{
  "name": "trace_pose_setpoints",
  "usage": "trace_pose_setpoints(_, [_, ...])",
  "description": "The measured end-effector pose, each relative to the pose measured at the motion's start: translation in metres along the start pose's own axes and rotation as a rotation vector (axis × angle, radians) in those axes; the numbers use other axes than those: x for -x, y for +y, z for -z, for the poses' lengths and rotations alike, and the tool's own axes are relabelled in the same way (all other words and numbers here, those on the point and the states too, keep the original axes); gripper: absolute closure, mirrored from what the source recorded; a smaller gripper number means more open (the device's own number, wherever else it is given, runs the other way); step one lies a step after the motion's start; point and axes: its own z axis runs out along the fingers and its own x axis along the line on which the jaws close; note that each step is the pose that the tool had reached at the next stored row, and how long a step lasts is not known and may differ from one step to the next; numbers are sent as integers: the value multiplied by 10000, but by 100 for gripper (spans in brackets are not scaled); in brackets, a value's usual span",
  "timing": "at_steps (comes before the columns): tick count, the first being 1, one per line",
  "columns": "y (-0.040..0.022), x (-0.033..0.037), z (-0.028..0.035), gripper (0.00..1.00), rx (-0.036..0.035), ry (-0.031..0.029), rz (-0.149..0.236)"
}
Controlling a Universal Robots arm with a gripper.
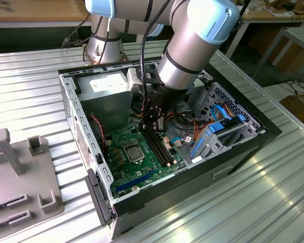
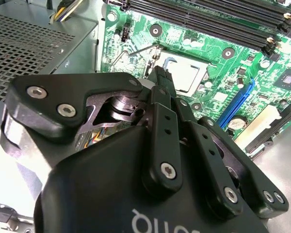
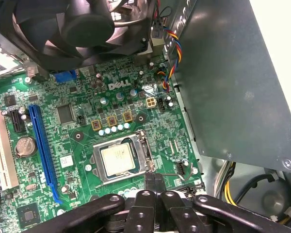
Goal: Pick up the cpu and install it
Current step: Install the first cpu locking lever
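In the exterior view, my gripper [image 1: 153, 117] hung inside the open computer case [image 1: 71, 96], above the motherboard [image 1: 126, 157]. In both wrist views, its fingers [image 3: 154, 182] were pressed together, holding nothing, just beside the cpu [image 3: 119, 159] lying flat in its socket [image 3: 144, 145].

one cpu [image 3: 118, 160], one motherboard [image 3: 63, 145], one fan [image 3: 82, 24]

cpu [image 3: 118, 161] in socket [image 3: 98, 153] — on motherboard [image 3: 63, 141]
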Motion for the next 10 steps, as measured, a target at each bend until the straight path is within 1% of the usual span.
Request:
trace_pose_setpoints(6, [0,0,0,89,-2,10,-2])
trace_pose_setpoints(7, [-19,6,2,89,-4,19,-5])
trace_pose_setpoints(9, [-97,30,10,89,-4,22,-7])
trace_pose_setpoints(10, [-157,54,14,89,3,26,-6])
